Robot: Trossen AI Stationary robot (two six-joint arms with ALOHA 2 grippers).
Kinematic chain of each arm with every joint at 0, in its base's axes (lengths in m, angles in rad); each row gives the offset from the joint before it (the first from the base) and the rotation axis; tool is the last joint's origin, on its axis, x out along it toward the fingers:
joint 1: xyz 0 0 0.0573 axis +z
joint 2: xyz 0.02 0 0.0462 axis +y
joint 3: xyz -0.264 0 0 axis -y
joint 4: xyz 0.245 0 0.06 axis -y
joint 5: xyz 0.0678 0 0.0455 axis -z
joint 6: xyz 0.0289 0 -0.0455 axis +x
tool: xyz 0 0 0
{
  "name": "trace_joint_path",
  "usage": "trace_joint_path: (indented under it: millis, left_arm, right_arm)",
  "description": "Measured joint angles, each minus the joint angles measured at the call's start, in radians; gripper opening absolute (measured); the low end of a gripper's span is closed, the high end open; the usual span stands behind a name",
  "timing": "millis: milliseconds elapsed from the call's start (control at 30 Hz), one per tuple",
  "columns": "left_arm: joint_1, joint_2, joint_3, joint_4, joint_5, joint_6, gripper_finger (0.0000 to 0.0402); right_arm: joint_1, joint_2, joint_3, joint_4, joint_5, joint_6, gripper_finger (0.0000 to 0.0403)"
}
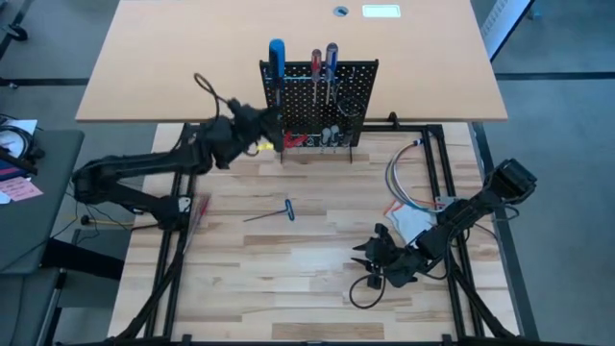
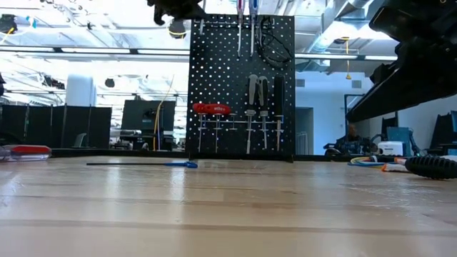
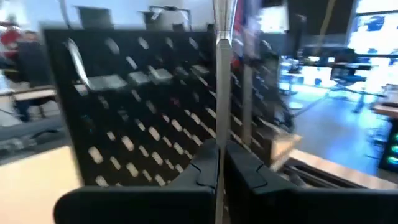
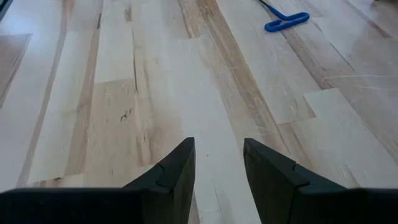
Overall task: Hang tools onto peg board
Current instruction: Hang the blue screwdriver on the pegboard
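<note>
On the peg board (image 1: 319, 101) hang screwdrivers and other tools; left fingers (image 3: 205, 171) clamp a shaft (image 3: 222, 74), right fingers (image 4: 177, 171) apart, empty.

I can read one brand name and no other text, label or number anywhere. The red handle (image 2: 212, 108) hanging low on the upright black perforated peg board (image 2: 275, 78) carries a small pale mark, the brand name wiha, and the white patch (image 1: 381, 12) on the tan tabletop beyond the board is blank to me.
</note>
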Motion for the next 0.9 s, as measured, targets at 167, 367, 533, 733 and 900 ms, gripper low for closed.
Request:
trace_joint_path:
  millis: [167, 367, 533, 733, 900]
  left_arm:
    - [0.074, 0.03, 0.106, -0.06, 0.01, 0.006, 0.0]
    - [0.131, 0.051, 0.112, -0.089, 0.006, -0.037, 0.0]
    - [0.159, 0.082, 0.113, -0.122, 0.012, -0.056, 0.0]
    - [0.178, 0.136, 0.112, -0.108, 0.01, -0.104, 0.0]
    - [0.178, 0.176, 0.112, -0.104, -0.01, -0.126, 0.0]
  right_arm:
    - [0.0, 0.0, 0.0, 0.001, 0.0, 0.0, 0.0143]
    - [0.01, 0.0, 0.0, -0.001, 0.0, 0.0, 0.0143]
    - [0.02, 0.0, 0.0, 0.0, 0.0, 0.0, 0.0143]
    - [0.019, 0.0, 0.0, -0.001, 0.0, 0.0, 0.0143]
    - [0.019, 0.0, 0.0, -0.001, 0.0, 0.001, 0.0143]
